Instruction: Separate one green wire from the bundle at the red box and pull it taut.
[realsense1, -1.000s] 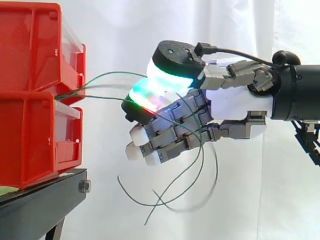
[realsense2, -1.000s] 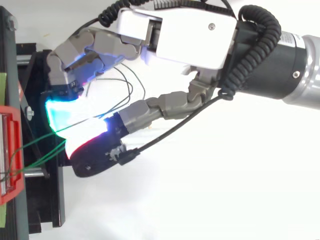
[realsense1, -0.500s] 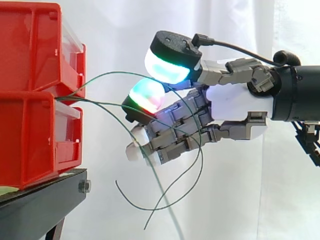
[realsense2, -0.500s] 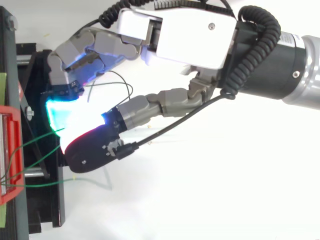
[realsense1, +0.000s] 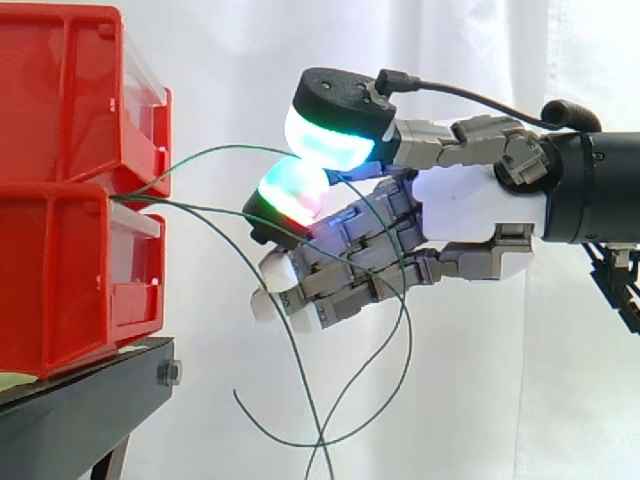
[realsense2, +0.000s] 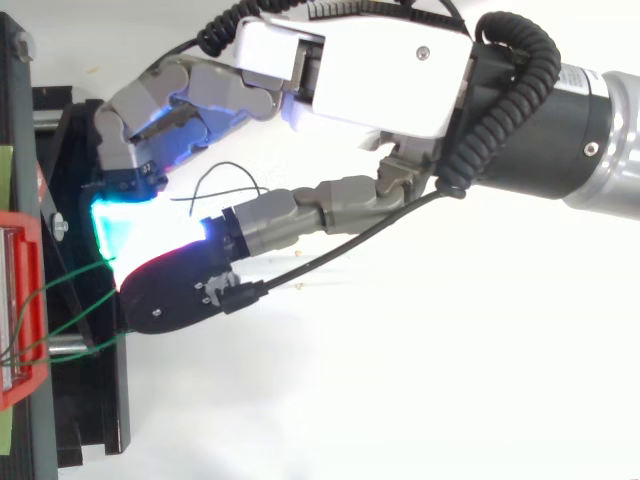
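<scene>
Three thin green wires leave the gap between the stacked red bins (realsense1: 60, 270). The upper wire (realsense1: 228, 148) arcs slack to the top of the hand (realsense1: 470, 210) and trails down across it, while the lowest wire (realsense1: 165, 203) droops downward. I cannot tell whether the hand has the upper wire clamped; light, springy and slick, it likely slips unless pinched firmly on that arc.
</scene>
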